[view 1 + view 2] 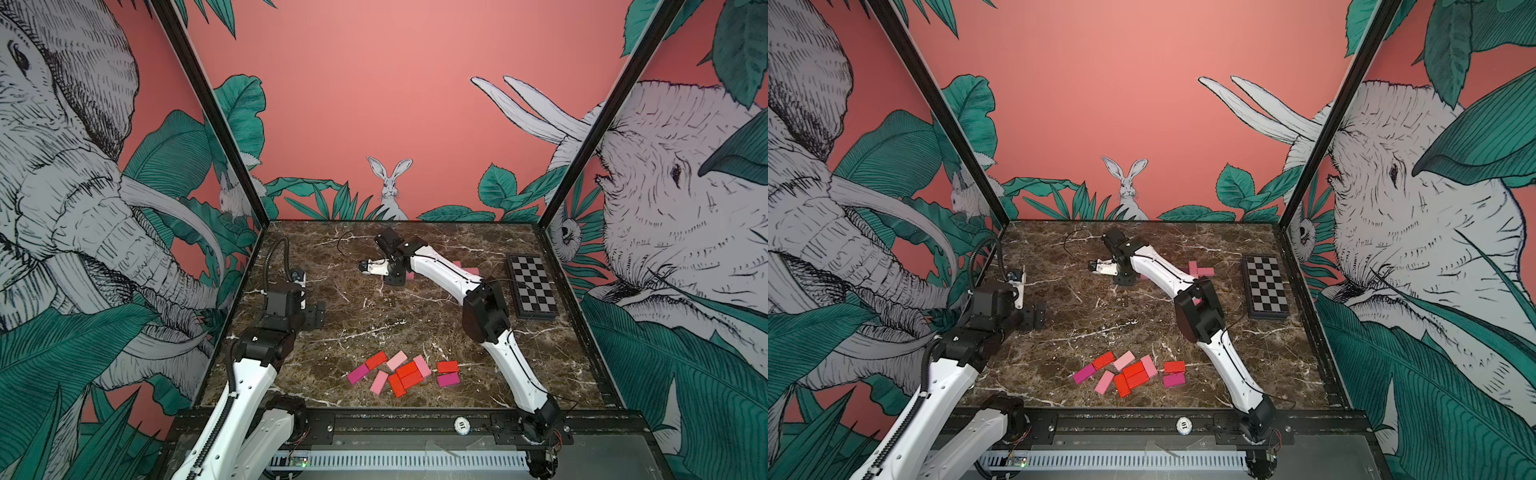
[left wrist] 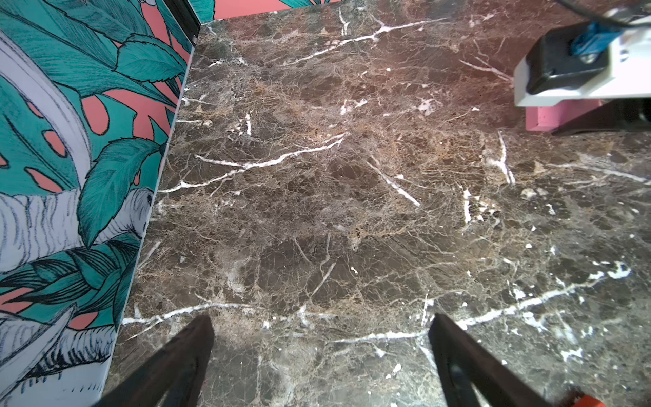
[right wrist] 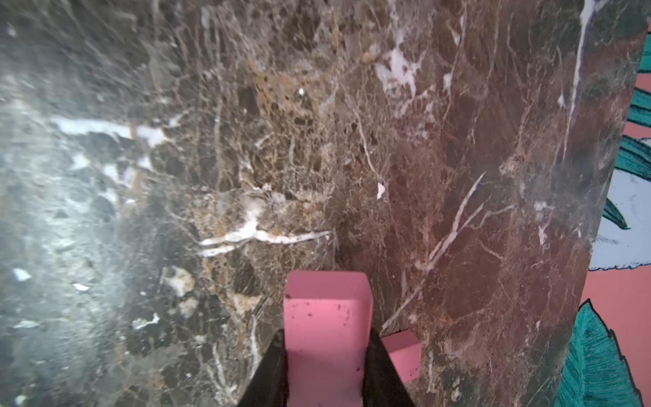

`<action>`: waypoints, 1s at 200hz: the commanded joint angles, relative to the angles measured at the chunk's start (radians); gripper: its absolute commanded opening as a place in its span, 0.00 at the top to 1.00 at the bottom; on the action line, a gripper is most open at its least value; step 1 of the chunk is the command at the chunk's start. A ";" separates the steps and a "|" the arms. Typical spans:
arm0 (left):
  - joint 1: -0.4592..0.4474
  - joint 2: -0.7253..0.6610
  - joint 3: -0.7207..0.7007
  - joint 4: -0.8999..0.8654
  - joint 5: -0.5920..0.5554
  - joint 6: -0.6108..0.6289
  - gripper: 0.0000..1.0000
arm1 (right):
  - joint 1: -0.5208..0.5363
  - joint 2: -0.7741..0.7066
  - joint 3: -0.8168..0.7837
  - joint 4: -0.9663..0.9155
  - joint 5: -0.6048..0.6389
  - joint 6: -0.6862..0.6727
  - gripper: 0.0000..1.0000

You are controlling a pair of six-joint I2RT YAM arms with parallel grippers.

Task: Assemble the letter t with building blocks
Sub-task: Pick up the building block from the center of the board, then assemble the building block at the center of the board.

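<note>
Clock face set on the marble table [image 1: 374, 316]: 12 at the far wall, 6 at the robot's edge.

- Right gripper [image 3: 327, 338]: reaching to about 12 o'clock, jaws closed on a light pink block [image 3: 327, 310]. The wrist view shows the block clamped across its narrow width, one end jutting forward past the fingertips. Whether its underside rests on the table cannot be told.
- A second pink block [image 3: 401, 356] lies just beside the held one. In a top view, laid pink blocks [image 1: 1200, 270] show at about 1 o'clock, partly hidden behind the right arm; their full shape is not readable.
- Left gripper [image 2: 320, 319]: at about 9 o'clock, jaws spread wide, nothing between them, over bare marble.
- Spare building blocks [image 1: 403, 372]: loose cluster at about 6 o'clock, red, light pink and magenta, lying flat, several touching.
- Checkered board [image 1: 532, 286]: about 3 o'clock, not part of the build.

Handling, judged: blocks look light, rigid and matte, unlikely to break. On polished stone they would probably skid if nudged, so laid pieces could shift on contact. Best hold appears to be across the two long sides near mid-length, as here, leaving the ends free to butt against a neighbour. Lower squarely; release only once flat.
</note>
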 commanded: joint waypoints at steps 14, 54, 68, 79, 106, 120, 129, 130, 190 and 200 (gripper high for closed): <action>0.002 -0.006 -0.015 0.022 0.008 0.008 0.02 | -0.012 0.018 -0.011 0.060 0.030 -0.022 0.94; 0.004 -0.004 -0.015 0.019 0.010 0.008 0.02 | -0.020 0.040 -0.021 0.076 0.048 -0.025 0.93; 0.002 -0.005 -0.014 0.020 0.010 0.007 0.02 | -0.023 0.042 -0.032 0.085 0.049 -0.028 0.93; 0.002 -0.005 -0.016 0.020 0.011 0.007 0.02 | -0.023 0.041 -0.040 0.088 0.053 -0.033 0.92; 0.002 -0.005 -0.016 0.021 0.012 0.007 0.02 | -0.028 0.035 -0.075 0.107 0.064 -0.053 0.91; 0.002 -0.005 -0.016 0.021 0.013 0.007 0.02 | -0.030 0.035 -0.081 0.110 0.065 -0.054 0.91; 0.002 -0.005 -0.015 0.022 0.015 0.005 0.02 | -0.033 0.036 -0.083 0.112 0.064 -0.053 0.91; 0.002 -0.005 -0.015 0.021 0.015 0.006 0.02 | -0.033 0.037 -0.083 0.113 0.065 -0.053 0.91; 0.002 -0.001 -0.015 0.023 0.015 0.006 0.02 | -0.039 0.050 -0.090 0.130 0.073 -0.058 0.90; 0.002 0.002 -0.015 0.024 0.016 0.007 0.02 | -0.038 0.053 -0.093 0.132 0.073 -0.063 0.90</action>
